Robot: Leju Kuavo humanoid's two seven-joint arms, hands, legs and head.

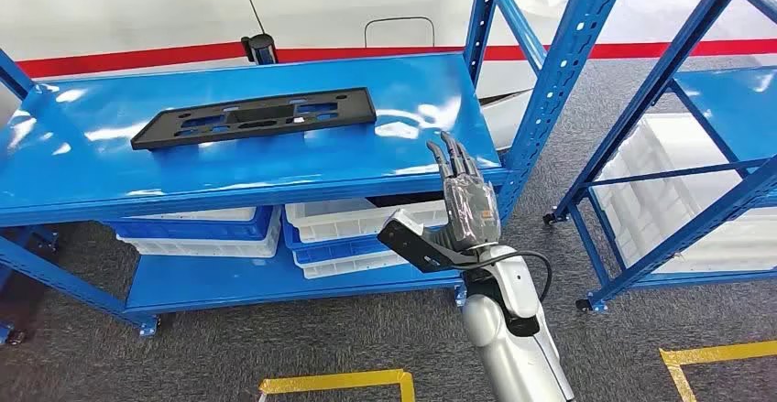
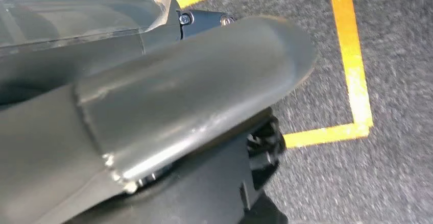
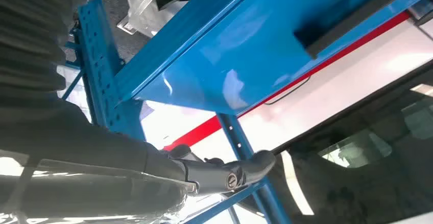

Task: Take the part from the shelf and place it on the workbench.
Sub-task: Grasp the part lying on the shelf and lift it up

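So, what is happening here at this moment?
The robot stands before a blue shelf. A flat black part lies on the top level, not touched by anything. The right hand is raised near the front right edge of the shelf, fingers straight and holding nothing. It is apart from the part, so the pick has not yet begun. White bins sit on the lower level.

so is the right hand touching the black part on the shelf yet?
Apart. Head view: right hand raised at the shelf's front edge; bare blue surface separates it from the black part.

Grey carpet (image 1: 275,347), perhaps yellow tape (image 1: 339,382)
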